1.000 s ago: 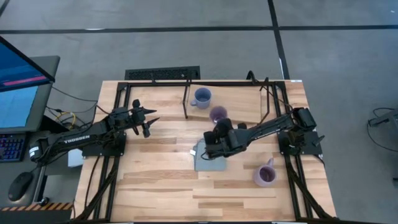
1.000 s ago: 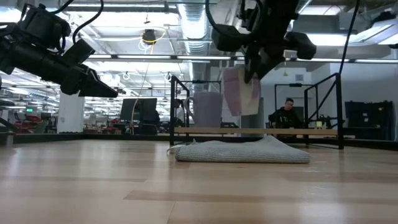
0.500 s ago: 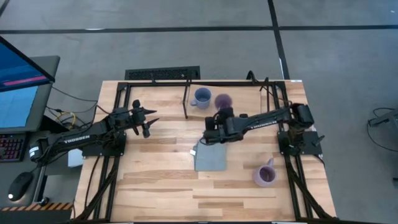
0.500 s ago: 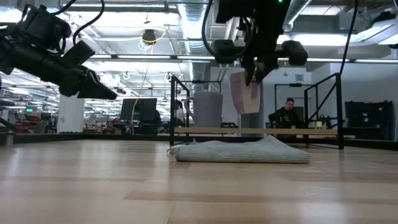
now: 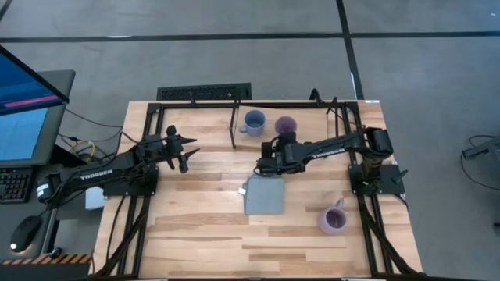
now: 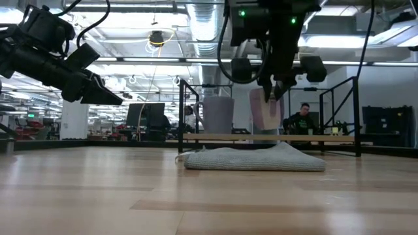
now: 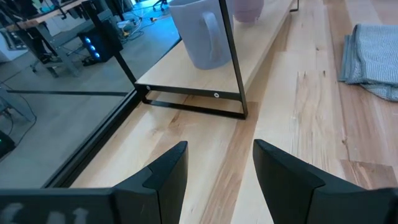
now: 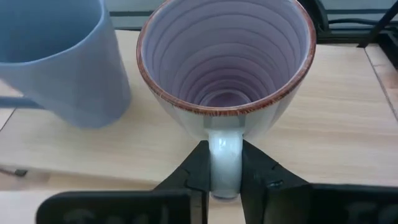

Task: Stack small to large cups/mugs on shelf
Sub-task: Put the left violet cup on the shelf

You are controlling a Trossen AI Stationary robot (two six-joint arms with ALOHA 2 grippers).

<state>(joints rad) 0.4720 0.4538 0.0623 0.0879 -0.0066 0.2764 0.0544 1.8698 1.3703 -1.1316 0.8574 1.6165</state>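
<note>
A blue mug (image 5: 253, 122) stands on the shelf (image 5: 312, 129), a light board in a black rod frame at the table's far side. Right beside it a light purple mug (image 5: 286, 125) hangs low over the board, with my right gripper (image 5: 282, 140) shut on it. In the low view its base (image 6: 264, 129) sits just above the board; I cannot tell if they touch. A second purple mug (image 5: 334, 218) stands on the table near the right edge. My left gripper (image 5: 186, 148) waits open at the table's left, touching nothing. My right gripper pinches the purple mug's handle (image 8: 225, 163) between its two fingers (image 8: 194, 171), one on each side of the loop. The fingers slant down at it from the table's near side. The mug stays nearly upright, mouth up, next to the blue mug (image 8: 59, 59).
A folded grey cloth (image 5: 264, 195) lies flat on the table's middle, just nearer than the shelf. The shelf's black rods (image 7: 231, 56) rise at its left end close to the blue mug. Bare board lies to the right of the purple mug.
My right gripper has carried the purple mug from above the shelf's near edge toward the table's far edge and slightly down, to a spot over the shelf beside the blue mug. The mug has tipped from tilted to nearly upright. The gripper stays shut on the handle.
</note>
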